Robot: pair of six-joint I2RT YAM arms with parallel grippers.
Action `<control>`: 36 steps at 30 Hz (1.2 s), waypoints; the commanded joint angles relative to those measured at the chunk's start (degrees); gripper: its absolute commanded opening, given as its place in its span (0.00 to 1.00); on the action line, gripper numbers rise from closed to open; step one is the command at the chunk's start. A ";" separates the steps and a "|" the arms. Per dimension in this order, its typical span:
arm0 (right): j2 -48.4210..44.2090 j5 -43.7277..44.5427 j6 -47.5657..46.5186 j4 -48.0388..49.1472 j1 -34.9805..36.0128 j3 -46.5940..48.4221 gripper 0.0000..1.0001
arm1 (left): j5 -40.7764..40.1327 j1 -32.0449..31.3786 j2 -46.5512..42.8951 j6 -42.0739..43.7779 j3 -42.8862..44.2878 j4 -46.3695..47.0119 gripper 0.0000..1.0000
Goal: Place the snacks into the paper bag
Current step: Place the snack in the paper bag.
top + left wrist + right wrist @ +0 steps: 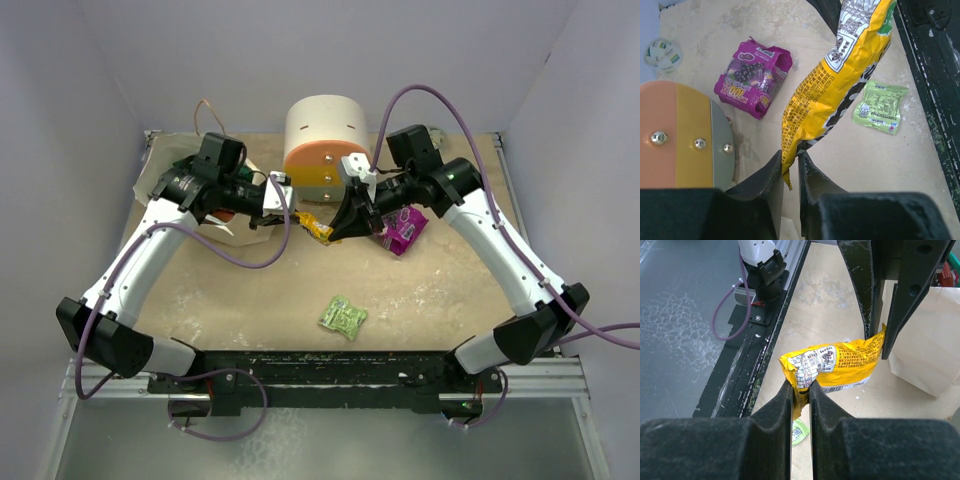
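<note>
A yellow snack packet (315, 228) (830, 85) (840, 362) hangs above the table between both grippers. My right gripper (801, 385) (337, 233) is shut on its printed end seam. My left gripper (790, 160) (296, 214) pinches the opposite corner, its jaws drawn close on the seam. The cream paper bag (927, 340) (225, 234) lies at the left, partly hidden under my left arm. A purple packet (405, 230) (752, 77) lies on the table by the right arm. A small lime-green packet (343, 317) (879, 106) lies at centre front.
A round white container (325, 140) with orange and yellow drawer fronts (680, 135) stands at the back centre, close behind both grippers. The black rail (765, 335) runs along the table's near edge.
</note>
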 commanded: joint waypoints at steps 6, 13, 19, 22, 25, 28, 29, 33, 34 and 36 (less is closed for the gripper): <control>-4.07 1.93 2.62 3.56 0.27 -2.78 0.19 | -0.60 -0.27 -5.32 0.49 0.05 -0.70 0.00; -7.38 7.58 3.16 4.61 -0.55 -5.56 0.55 | -6.09 1.16 -8.79 1.10 2.42 -5.05 0.00; -11.56 13.01 3.86 7.62 -3.99 -11.16 0.62 | -7.67 7.63 -12.24 1.79 5.86 -8.53 0.00; -14.01 14.96 3.90 9.20 -5.97 -14.43 0.63 | -11.32 10.19 -13.66 1.91 7.48 -9.92 0.00; -16.09 17.35 3.73 10.30 -7.78 -18.03 0.63 | -19.49 11.25 -14.86 0.77 9.19 -10.41 0.00; -18.03 19.73 3.80 11.82 -9.23 -22.71 0.63 | -30.50 12.12 -15.23 -2.14 11.01 -9.43 0.00; -18.63 20.43 3.85 12.36 -9.67 -24.20 0.62 | -33.32 12.39 -15.18 -3.26 11.72 -8.98 0.00; -21.14 22.26 4.03 14.12 -11.71 -29.48 0.62 | -41.67 13.53 -14.61 -7.49 13.04 -6.91 0.00; -21.96 22.68 4.17 14.69 -12.21 -30.88 0.62 | -43.17 13.79 -14.18 -8.95 13.24 -6.33 0.00; -23.91 23.24 4.56 15.93 -13.57 -33.30 0.62 | -46.66 14.20 -12.60 -11.95 13.80 -5.54 0.00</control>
